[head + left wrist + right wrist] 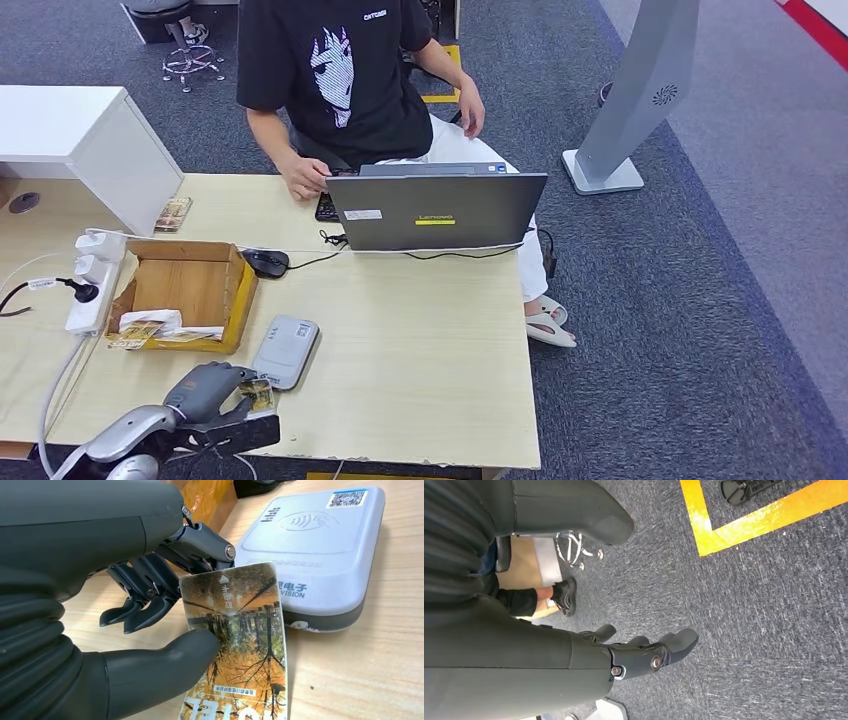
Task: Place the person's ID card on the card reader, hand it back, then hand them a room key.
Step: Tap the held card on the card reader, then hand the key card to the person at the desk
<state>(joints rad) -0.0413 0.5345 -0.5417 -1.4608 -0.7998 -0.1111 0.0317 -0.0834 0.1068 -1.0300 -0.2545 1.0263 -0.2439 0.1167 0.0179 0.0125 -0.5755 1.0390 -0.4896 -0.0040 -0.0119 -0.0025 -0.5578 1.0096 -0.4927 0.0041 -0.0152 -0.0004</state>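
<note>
Pinching a card (240,645) with an autumn-forest print between thick thumb and dark fingers (145,605), left hand (212,392) low over the near edge of the wooden table (420,350). Card just beside the grey card reader (285,351), its far end close to the reader's near edge; in the left wrist view, touching or apart cannot be told. Reader flat on the table, with a wave symbol and a QR sticker on top (320,540). Whether ID card or room key, not clear from the print.

Right hand (644,655) hanging over the dark grey carpet (774,630), holding nothing, fingers slightly curled and apart. Yellow floor tape (744,525) near it on the carpet.

Beside the reader, an open cardboard box (190,290) with a few cards and papers inside at its near end. Left of the box, a white power strip (90,285) with a black plug. Right of the box, a black mouse (266,262) and a grey Lenovo laptop (435,210), lid open toward a person in a black printed T-shirt (340,70), seated at the far side, one hand (303,180) at the table edge near the laptop. One more small card stack (173,213) near the white cabinet (90,140).
</note>
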